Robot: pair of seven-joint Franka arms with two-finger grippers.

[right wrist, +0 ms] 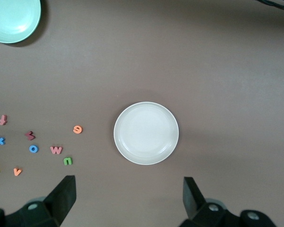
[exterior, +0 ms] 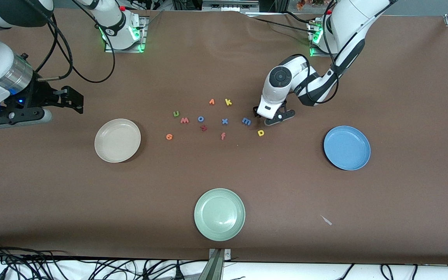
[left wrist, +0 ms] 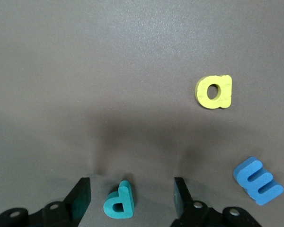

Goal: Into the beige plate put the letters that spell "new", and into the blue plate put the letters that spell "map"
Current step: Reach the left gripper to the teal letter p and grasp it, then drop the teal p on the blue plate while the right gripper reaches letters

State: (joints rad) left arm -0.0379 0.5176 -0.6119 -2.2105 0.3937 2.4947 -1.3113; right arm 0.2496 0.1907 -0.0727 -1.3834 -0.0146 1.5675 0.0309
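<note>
Looking at the left gripper (left wrist: 131,196): I have it low at the table, fingers apart either side of the teal p (left wrist: 119,202). The p lies flat on the table between them, gaps visible on both sides, nothing gripped. In the front view this gripper (exterior: 265,118) sits just beside the blue m (exterior: 246,121) and the yellow a (exterior: 261,133), both flat on the brown table (exterior: 403,194). The blue plate (exterior: 347,147) lies toward the left arm's end, bare, well apart from the letters.

My right gripper (right wrist: 128,196) waits up in the air near its own end of the table, fingers spread wide, holding nothing; its wrist camera looks down on the beige plate (right wrist: 146,133). That beige plate is bare too. The green n (exterior: 176,114), pinkish w (exterior: 184,120) and orange e (exterior: 169,136) lie loose on the table, between the beige plate and the rest of the letter cluster.

Other loose letters: blue o (exterior: 201,118), blue x (exterior: 224,121), yellow k (exterior: 228,102), dark red letter (exterior: 203,128). The pale green plate (exterior: 219,214) is nearest the front camera.
</note>
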